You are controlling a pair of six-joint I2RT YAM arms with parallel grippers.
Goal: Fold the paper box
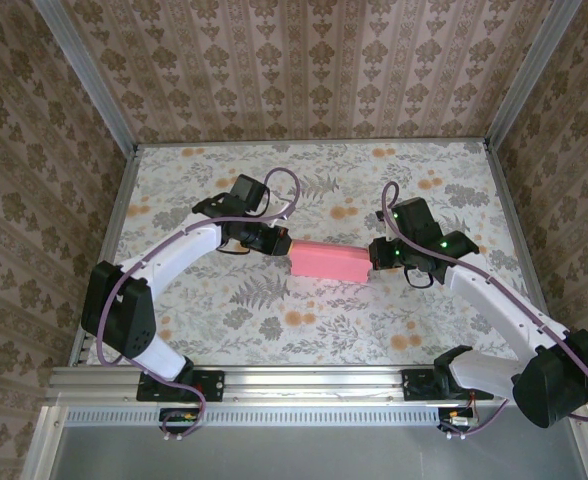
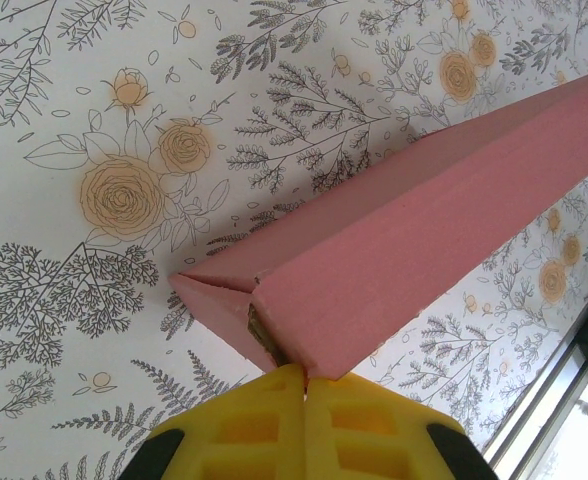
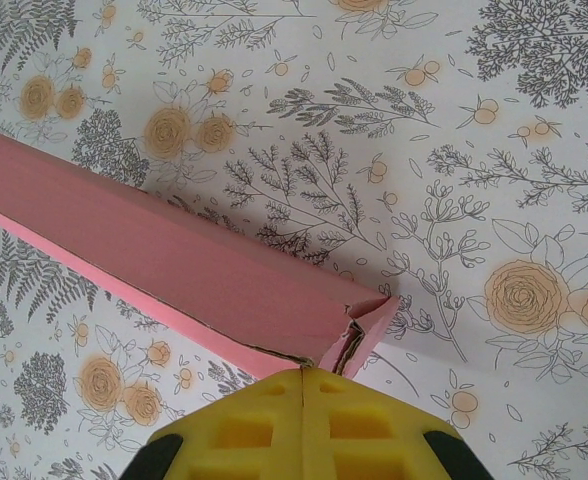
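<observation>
The left arm (image 1: 179, 255) and right arm (image 1: 499, 300) are built alike: smooth white links between bulky black joint housings, the largest at the lower left and lower right of the top view. A mauve cable (image 1: 298, 188) loops along each arm. Small green lights (image 1: 441, 243) glow on the right wrist's black block. Black base plates (image 1: 199, 384) carry screws. In the wrist views, the left gripper (image 2: 306, 375) and right gripper (image 3: 304, 372) have bright yellow fingers (image 2: 264, 435) moulded with rectangular recesses, with black parts at the outer corners.
</observation>
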